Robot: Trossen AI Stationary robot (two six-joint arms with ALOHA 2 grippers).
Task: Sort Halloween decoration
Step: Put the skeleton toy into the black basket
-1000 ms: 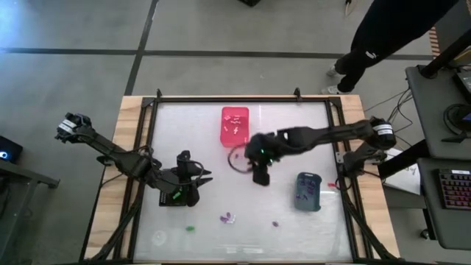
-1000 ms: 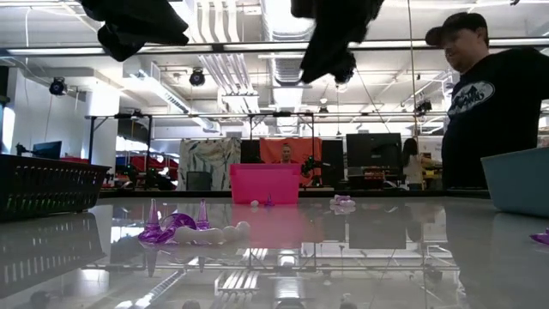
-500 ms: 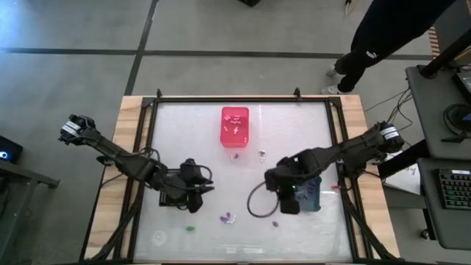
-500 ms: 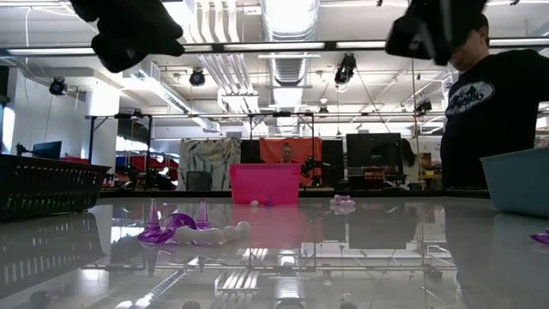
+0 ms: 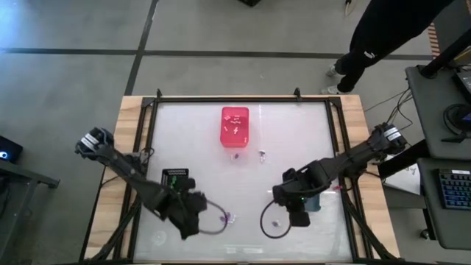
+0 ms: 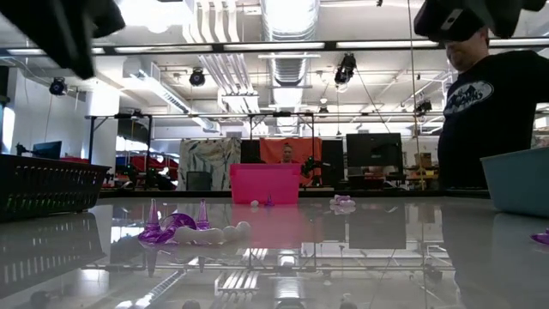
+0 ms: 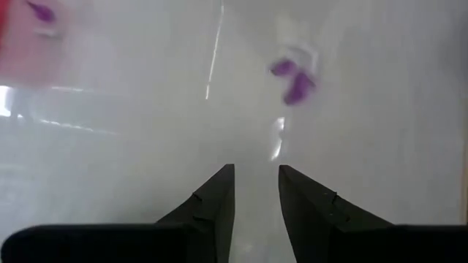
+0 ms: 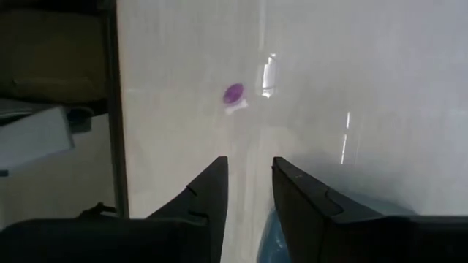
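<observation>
Both arms have travelled toward the near edge of the surface (image 5: 169,118) since the earlier frames. The right gripper (image 5: 298,215), which was next to the pink bin (image 5: 235,125), now hangs over the near right part, just beside the grey-blue bin (image 5: 312,202). The left gripper (image 5: 188,221) has left the black bin (image 5: 175,177) and stands over the near left part.

For the task this looks like two new approaches: each gripper seems to go for a loose piece of the Halloween decoration. A small purple piece (image 5: 275,224) lies just beside the right gripper, and its wrist view shows it straight ahead of the fingers (image 8: 232,93). A purple and white cluster (image 5: 229,218) lies near the left gripper (its wrist view also has it ahead, a little to one side). Two more pieces (image 5: 261,154) rest close to the pink bin, which already has some white ones inside.

In both wrist views the jaws stand apart with a narrow gap, and nothing is between them. The left arm reaches in with its gripper turned toward the cluster. The right arm stretches across from the right edge, bent down over its piece.
</observation>
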